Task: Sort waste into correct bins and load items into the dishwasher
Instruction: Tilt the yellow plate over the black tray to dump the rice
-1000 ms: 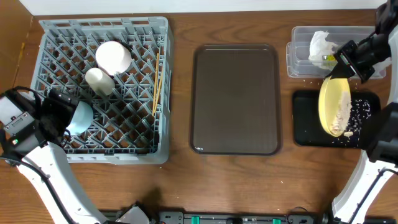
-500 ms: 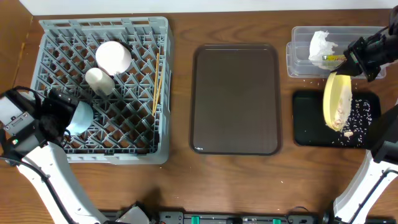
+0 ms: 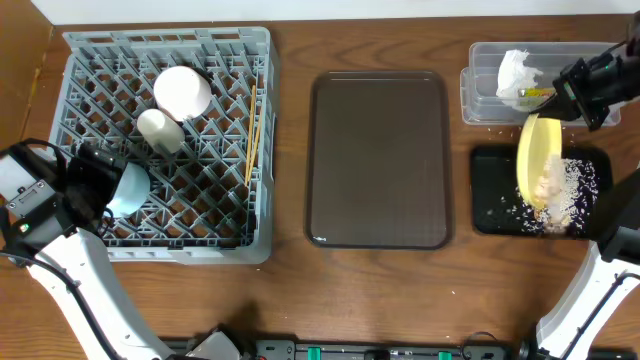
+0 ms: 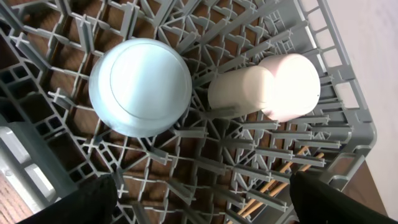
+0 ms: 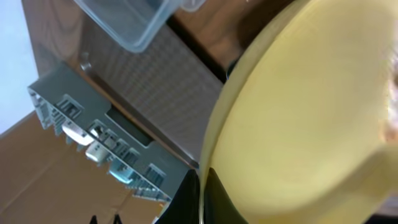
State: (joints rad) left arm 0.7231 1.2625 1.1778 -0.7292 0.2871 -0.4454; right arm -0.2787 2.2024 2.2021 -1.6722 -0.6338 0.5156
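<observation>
Brown wood-grain counter (image 3: 290, 300) is seen filling pretty much the whole overhead view, w/ darker streaks running thru the grain. A plain white strip (image 3: 300, 10) is shown along the far edge, maybe a wall, but that can't be told for sure. A lighter tan panel (image 3: 18, 80) is set at the far left side. The near edge is lined w/ a dark rail (image 3: 330, 352) dotted w/ green bits. Light is even & soft; only faint shadows are cast on the wood.
</observation>
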